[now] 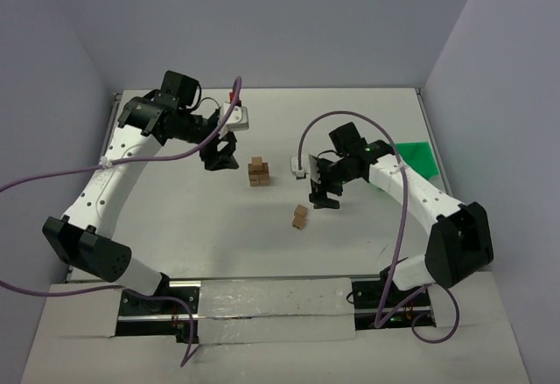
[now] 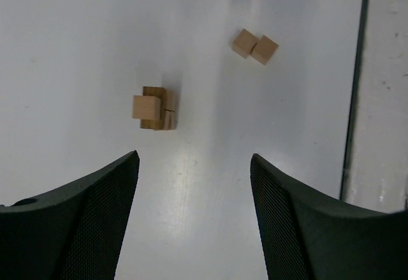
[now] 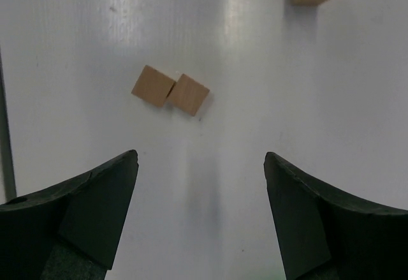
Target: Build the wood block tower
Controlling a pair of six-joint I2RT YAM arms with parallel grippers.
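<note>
The wood block tower [image 1: 258,171] stands mid-table, a small stack of light-brown cubes; the left wrist view shows the tower [image 2: 155,108] from above with one cube on top. Two loose cubes [image 1: 300,218] lie side by side, touching, nearer the front; these same loose cubes [image 3: 171,92] sit ahead of the right fingers and appear as loose cubes [image 2: 255,46] in the left wrist view. My left gripper [image 1: 220,158] hovers left of the tower, open and empty. My right gripper [image 1: 324,196] hangs right of the loose cubes, open and empty.
A bright green bin [image 1: 411,158] sits at the right edge behind the right arm. Purple cables loop over both arms. The table's raised rim [image 1: 262,91] runs along the back, and its front edge [image 2: 357,82] shows in the left wrist view.
</note>
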